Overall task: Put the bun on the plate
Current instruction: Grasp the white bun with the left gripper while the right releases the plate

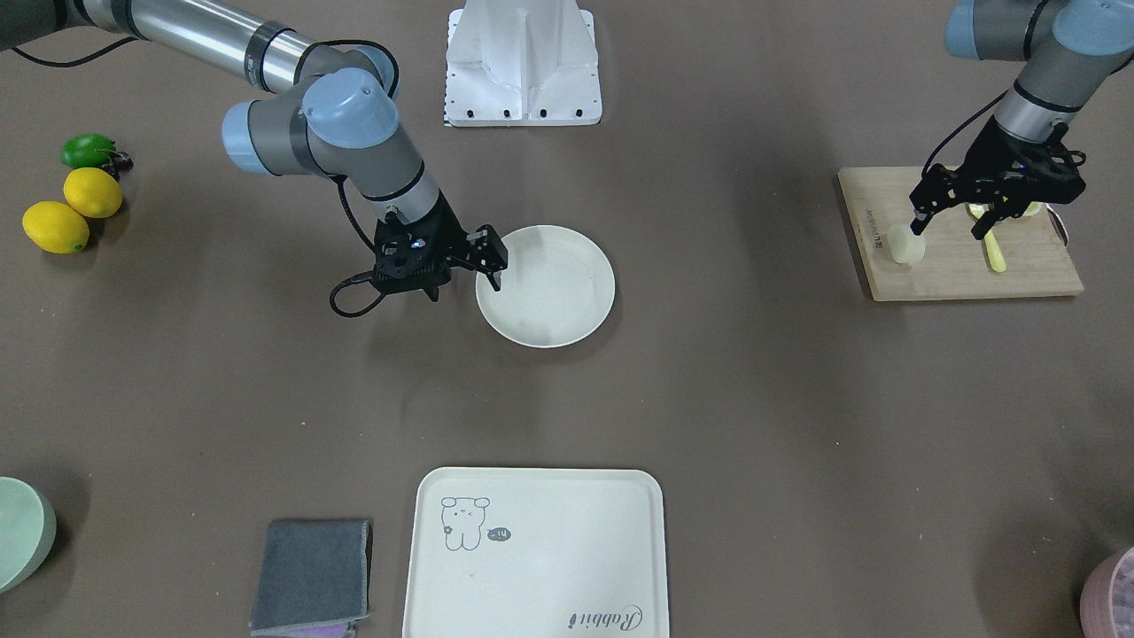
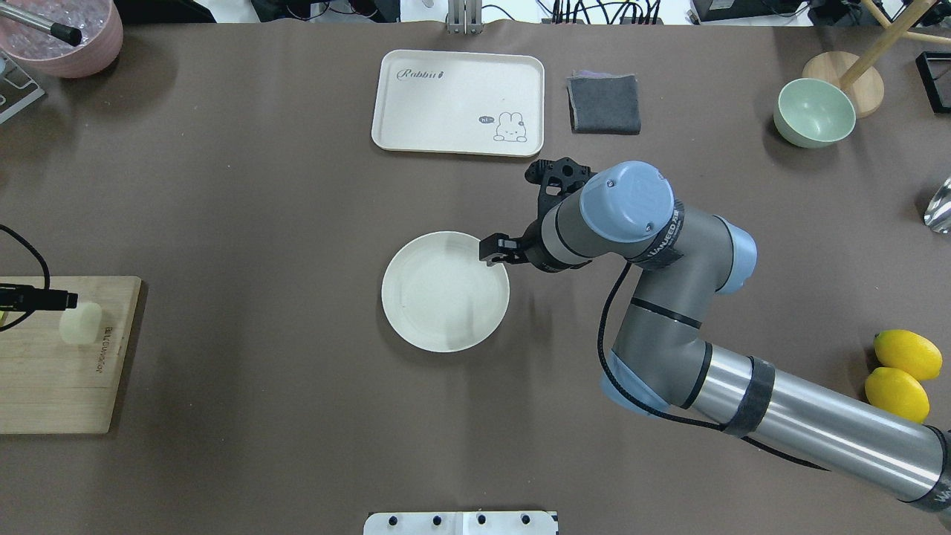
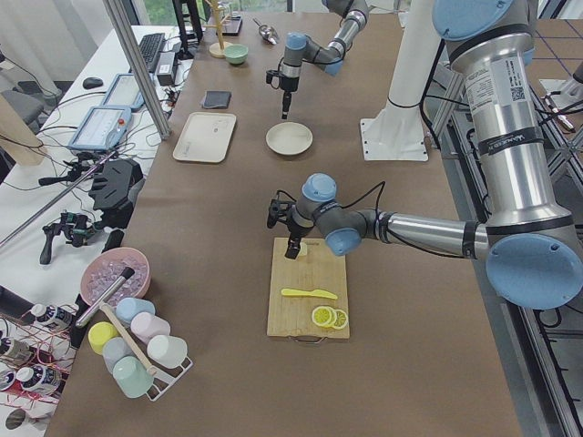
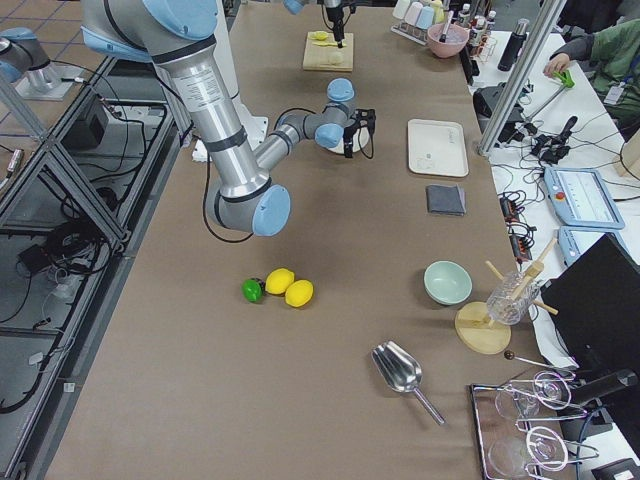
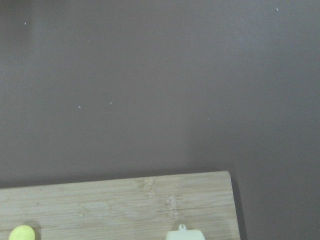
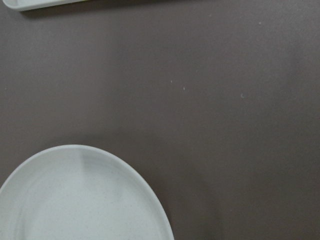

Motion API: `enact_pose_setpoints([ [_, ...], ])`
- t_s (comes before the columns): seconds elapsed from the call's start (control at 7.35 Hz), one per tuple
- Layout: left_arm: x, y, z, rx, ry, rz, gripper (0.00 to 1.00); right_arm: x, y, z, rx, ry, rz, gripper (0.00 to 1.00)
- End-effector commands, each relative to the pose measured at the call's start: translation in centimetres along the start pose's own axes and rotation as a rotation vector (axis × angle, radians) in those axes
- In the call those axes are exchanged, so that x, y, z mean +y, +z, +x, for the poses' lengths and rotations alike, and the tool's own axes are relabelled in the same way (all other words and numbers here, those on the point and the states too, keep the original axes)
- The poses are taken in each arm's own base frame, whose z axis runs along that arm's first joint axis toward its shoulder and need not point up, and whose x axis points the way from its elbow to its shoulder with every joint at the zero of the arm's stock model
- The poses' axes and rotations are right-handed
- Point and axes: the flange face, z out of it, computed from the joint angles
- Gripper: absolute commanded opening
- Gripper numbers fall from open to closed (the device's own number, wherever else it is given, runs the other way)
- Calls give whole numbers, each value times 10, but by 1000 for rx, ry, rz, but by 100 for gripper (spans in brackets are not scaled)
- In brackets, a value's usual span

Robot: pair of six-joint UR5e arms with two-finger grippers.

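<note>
The bun [image 1: 905,245], a small pale lump, lies on the wooden cutting board [image 1: 961,270] at the table's left end. It also shows in the overhead view [image 2: 80,325], and its top peeks in at the wrist view's lower edge [image 5: 185,235]. My left gripper [image 1: 955,225] hovers open over the board. One fingertip [image 1: 919,221] is right at the bun, which is not gripped. The round cream plate [image 1: 554,297] sits mid-table [image 2: 438,301]. My right gripper [image 1: 462,283] is open at the plate's rim, with one finger [image 1: 492,276] over the edge and nothing held.
A yellow knife [image 1: 994,252] and lemon slices lie on the board behind the left gripper. A rabbit-print tray [image 1: 532,549] and grey cloth [image 1: 310,571] are on the far side. Two lemons [image 1: 55,226], a lime [image 1: 87,151] and a green bowl [image 2: 814,113] are on the right.
</note>
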Motion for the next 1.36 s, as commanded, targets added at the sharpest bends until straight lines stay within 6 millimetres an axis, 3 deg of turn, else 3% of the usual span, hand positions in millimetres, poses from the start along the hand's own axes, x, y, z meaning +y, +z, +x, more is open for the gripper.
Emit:
enact_pose_setpoints([
  [0.0, 15, 12, 6, -4, 27, -23, 98, -27, -22, 14, -17, 26, -15, 100],
  [0.27, 20, 24, 15, -8, 51, -31, 96, -37, -25, 24, -4, 31, -2, 100],
  [0.41, 23, 28, 17, -16, 61, -28, 73, -36, -24, 26, -3, 31, -3, 100],
  [0.54, 22, 30, 16, -20, 60, -27, 63, -36, -25, 27, -3, 31, -3, 100],
  [1.22, 16, 37, 22, -12, 62, -22, 33, -45, -35, 32, -11, 45, -12, 100],
])
